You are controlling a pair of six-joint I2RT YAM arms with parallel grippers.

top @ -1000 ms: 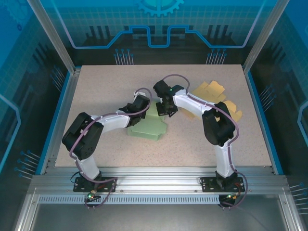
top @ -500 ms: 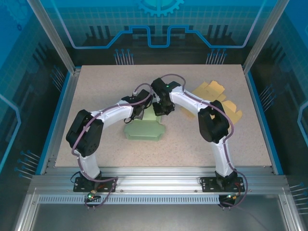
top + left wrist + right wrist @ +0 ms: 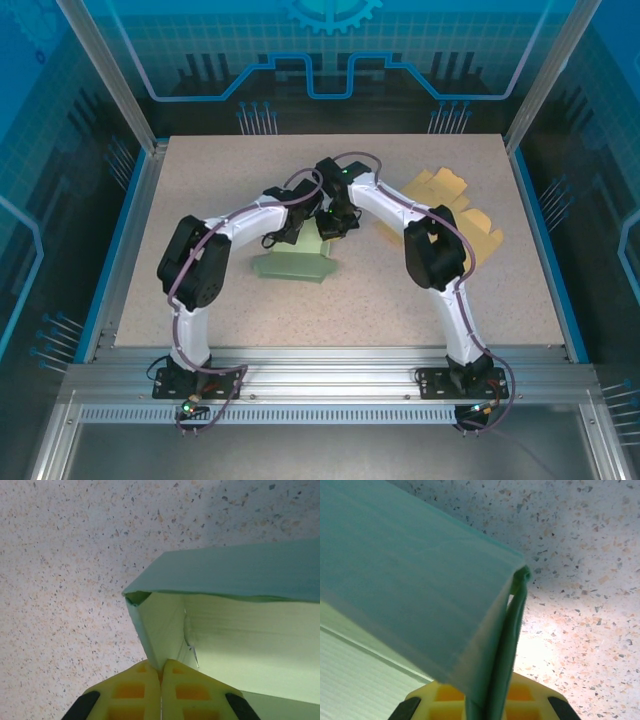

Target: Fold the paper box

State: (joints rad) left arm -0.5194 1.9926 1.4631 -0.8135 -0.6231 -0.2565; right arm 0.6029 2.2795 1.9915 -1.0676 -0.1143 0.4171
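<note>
The pale green paper box (image 3: 290,264) lies partly folded at the table's middle. My left gripper (image 3: 297,226) and right gripper (image 3: 333,224) meet over its far edge, close together. In the left wrist view the yellow fingers (image 3: 135,690) of my left gripper (image 3: 161,667) are shut on a corner flap of the paper box (image 3: 235,630), with a raised wall running off to the right. Seen from the right wrist, my right gripper (image 3: 492,690) is shut on a doubled wall of the paper box (image 3: 410,580), which stands up between the yellow fingers (image 3: 535,695).
Flat yellow paper blanks (image 3: 447,190) lie on the speckled table (image 3: 200,180) at the back right, just behind the right arm's elbow (image 3: 432,252). Blue-edged frame walls (image 3: 118,250) ring the table.
Both grippers have carried the box's far edge slightly to the left. The box has slid slightly left and looks about as wide from above. The left arm's elbow has moved in toward the middle.
</note>
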